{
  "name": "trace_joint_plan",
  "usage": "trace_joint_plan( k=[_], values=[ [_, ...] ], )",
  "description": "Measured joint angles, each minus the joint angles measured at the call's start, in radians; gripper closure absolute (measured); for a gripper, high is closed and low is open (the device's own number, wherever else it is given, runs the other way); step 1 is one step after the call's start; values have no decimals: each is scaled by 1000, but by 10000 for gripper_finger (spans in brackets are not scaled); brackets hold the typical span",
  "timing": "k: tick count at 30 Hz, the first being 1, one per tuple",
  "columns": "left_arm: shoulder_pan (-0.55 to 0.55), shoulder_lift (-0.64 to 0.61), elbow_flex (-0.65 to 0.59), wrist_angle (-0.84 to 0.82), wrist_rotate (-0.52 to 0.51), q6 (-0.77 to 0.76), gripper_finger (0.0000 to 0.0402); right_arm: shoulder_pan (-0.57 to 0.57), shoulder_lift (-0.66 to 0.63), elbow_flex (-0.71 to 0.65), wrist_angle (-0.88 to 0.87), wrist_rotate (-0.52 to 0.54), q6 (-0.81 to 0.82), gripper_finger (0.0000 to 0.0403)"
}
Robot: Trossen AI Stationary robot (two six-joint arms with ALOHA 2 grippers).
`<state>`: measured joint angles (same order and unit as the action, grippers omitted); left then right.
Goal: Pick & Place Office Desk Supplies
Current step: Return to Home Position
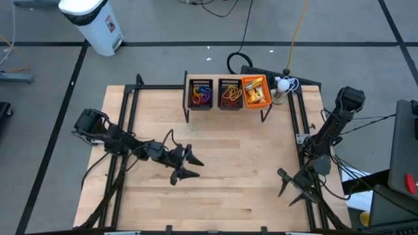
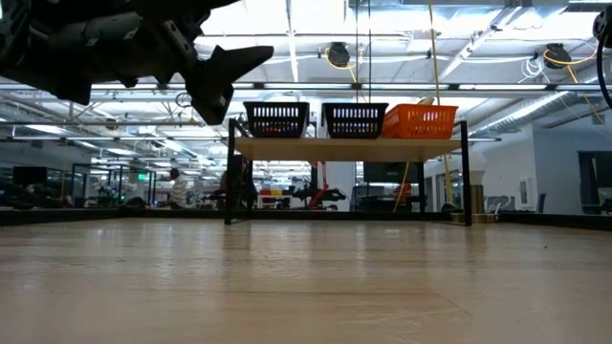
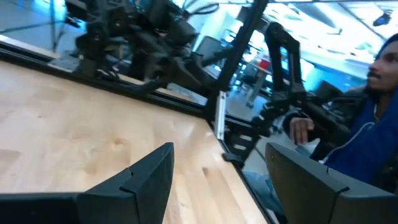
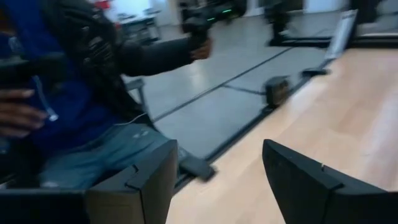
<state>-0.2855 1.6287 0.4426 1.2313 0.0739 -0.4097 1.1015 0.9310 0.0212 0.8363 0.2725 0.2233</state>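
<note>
**Supplies shelved; arms to fold back with room to spare**

The desk supplies [image 1: 200, 96] lie in bins on the shelf [image 2: 344, 148] at the far middle of the table [image 1: 248, 163]: coloured rings in the left black bin [image 2: 277, 119], elastic loops in the middle black bin [image 2: 354, 119], yellowish pieces in the orange bin [image 2: 421, 121]; the three stand side by side and level, and no loose item shows on the wood; the sorting looks finished, and by my judgement only the retreat to rest is left.

The left gripper [image 3: 219, 149] hangs above the table's middle, a little to the left arm's side, fingers spread and holding nothing; the right gripper [image 4: 219, 146] is near the right edge, likewise spread and empty.

To do the step well: lift before swinging, so no finger scrapes the wood; draw each arm back along its own side, away from the shelf, lest an elbow nudge a bin; go gently at the front, since a person [image 4: 74, 93] sits just beyond that edge.
</note>
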Motion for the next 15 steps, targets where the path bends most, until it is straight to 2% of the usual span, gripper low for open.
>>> trace_joint_plan(
  k=[3, 6, 10, 15],
  values=[
    [0, 0, 1, 1, -27, -17, 146, 0, 0, 0, -2, -90, 0, 177],
    [0, 0, 1, 0, -31, -17, 146, 0, 0, -1, 1, -114, -10, 175],
    [-1, 0, 2, -1, -30, -15, 146, -2, 0, -1, -5, 2, -71, 176],
    [-1, 0, 2, 0, -30, -14, 146, -2, 0, -1, 0, 44, -51, 182]
  ],
)
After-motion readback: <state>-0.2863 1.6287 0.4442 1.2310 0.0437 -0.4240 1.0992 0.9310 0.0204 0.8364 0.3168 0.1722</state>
